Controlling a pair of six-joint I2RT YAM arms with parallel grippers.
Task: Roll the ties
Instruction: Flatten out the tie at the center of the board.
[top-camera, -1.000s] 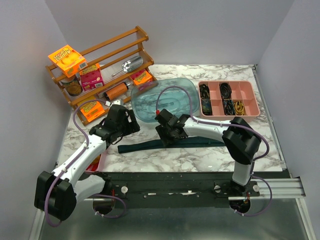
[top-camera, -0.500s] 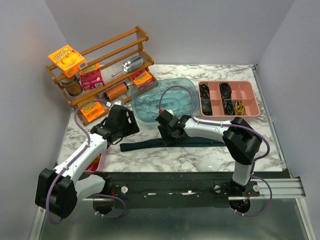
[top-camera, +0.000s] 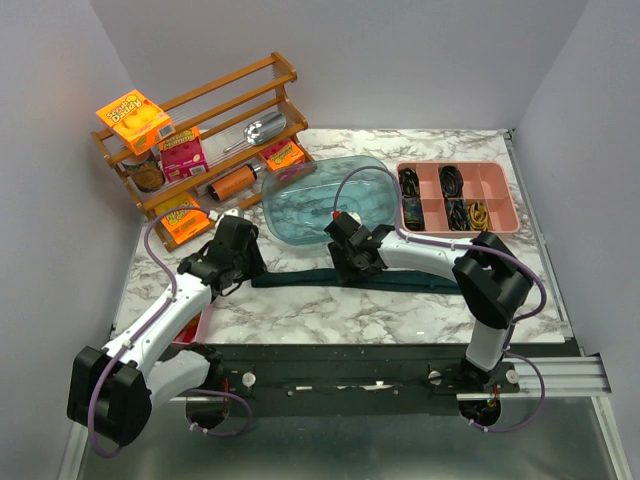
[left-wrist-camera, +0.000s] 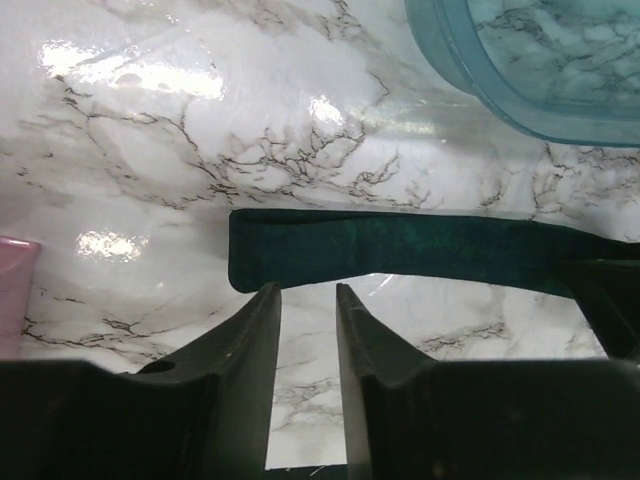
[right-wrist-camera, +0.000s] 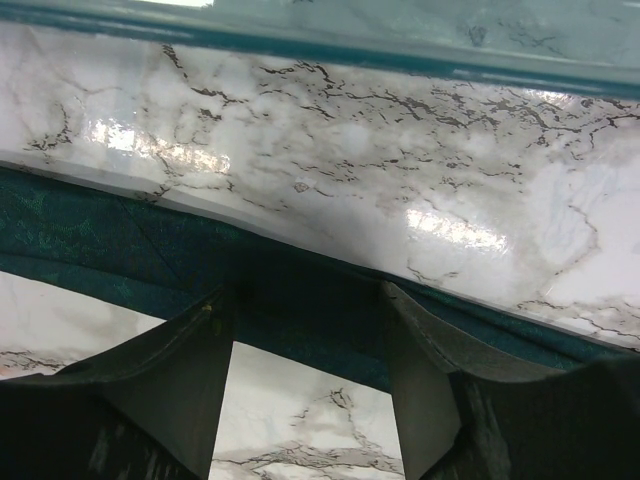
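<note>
Teal fabric, the tie (top-camera: 295, 277), is lying flat across the middle of the white marble bench (top-camera: 350, 312). It is running left to right, roughly in line with the bench's near edge. A band of bare marble is showing between the tie's near edge and the black rail where both arms are bolted.

The left gripper (left-wrist-camera: 305, 290) is sitting at the tie's left end. Its two fingers are standing a narrow way apart, with only marble showing between them. The tips are reaching the tie's near edge; whether they are touching it cannot be told. A pink object (left-wrist-camera: 15, 290) is poking in at the bench's near left, beside the left arm.

The right gripper (right-wrist-camera: 305, 292) is hanging over the tie's middle, fingers spread wide and gripping nothing, both tips over the cloth.

Just behind the tie, a translucent blue tub (top-camera: 300, 210) is standing, with a thin strip of marble separating the two. To the tub's right, a pink divided tray (top-camera: 432, 213) is holding dark and yellowish loops. At the far left, a wooden rack (top-camera: 230, 85) is standing at an angle, carrying orange and pink boxes. Grey walls are closing in on the left, back and right.
</note>
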